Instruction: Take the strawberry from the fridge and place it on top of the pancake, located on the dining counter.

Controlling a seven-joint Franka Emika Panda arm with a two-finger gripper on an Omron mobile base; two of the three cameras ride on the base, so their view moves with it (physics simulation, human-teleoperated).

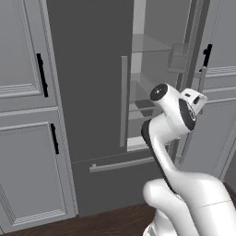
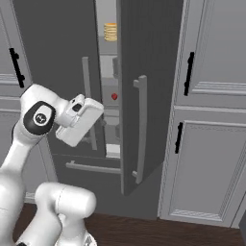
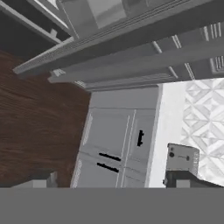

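Note:
The dark grey fridge (image 1: pixel 87 69) has its right door (image 2: pixel 149 57) swung partly open. Through the gap, the tiny red strawberry (image 2: pixel 114 96) sits on a middle shelf. My white hand (image 2: pixel 79 120) hovers in front of the left door, left of the gap and slightly lower than the strawberry, apart from it. From the left base view the hand (image 1: pixel 192 99) is in front of the open interior. In the hand view my gripper (image 3: pixel 113 183) is open, its fingertips (image 3: pixel 43 179) wide apart with nothing between them. The pancake and the dining counter are out of view.
A tall yellow stack (image 2: pixel 110 31) rests on an upper fridge shelf. The open door's long bar handle (image 2: pixel 141 129) juts out to the right of my hand. Light grey panelled cabinets (image 1: pixel 27 138) (image 2: pixel 211 144) flank the fridge. Dark wood floor (image 3: pixel 39 113) lies below.

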